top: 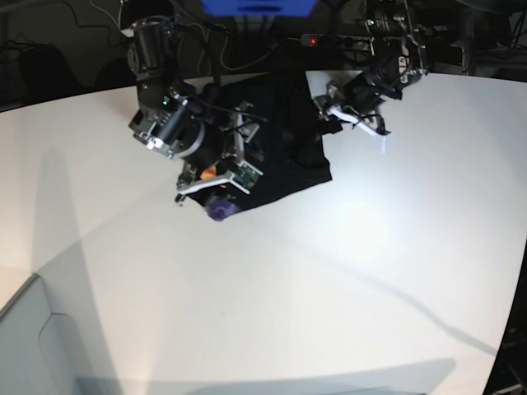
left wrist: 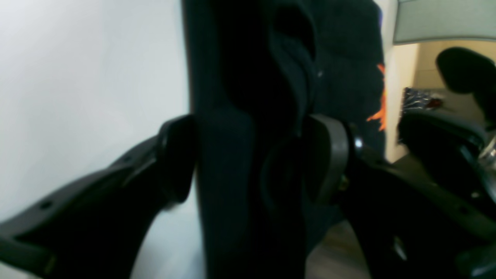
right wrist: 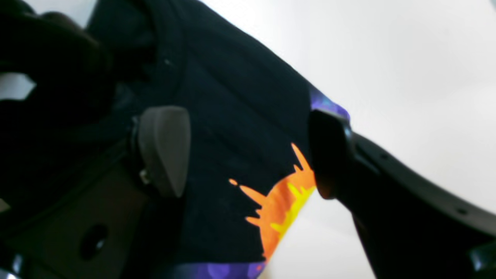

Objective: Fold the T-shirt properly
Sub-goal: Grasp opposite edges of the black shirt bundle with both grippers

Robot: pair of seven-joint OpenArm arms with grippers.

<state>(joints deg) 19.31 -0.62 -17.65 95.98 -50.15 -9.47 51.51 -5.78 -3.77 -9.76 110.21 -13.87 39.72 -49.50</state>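
T-shirt sits bunched at the far side of the white table, w/ both arms working on it at once. We've got the left gripper at the shirt's edge on the base view's right; in the left wrist view its jaws stand wide w/ a thick bundle of black fabric filling the gap and both pads against it, so it reads as clamped on a fat fold. Right gripper, on the opposite edge, also stands wide, w/ black cloth and a bit of the orange-and-purple print lying between the pads; the far pad is at the cloth edge, but we can't tell whether the near pad truly presses it, so a firm hold there is unconfirmed. Our read: we're at the pick-up-and-spread step, folding itself not begun. To do it well, we'd confirm both holds are on single edges, not wads; lift together at matched height; pull apart gently till the cloth hangs flat; then lay it down smooth on the bare table nearer the middle, print face down, before any fold. Uneven lift would twist it.
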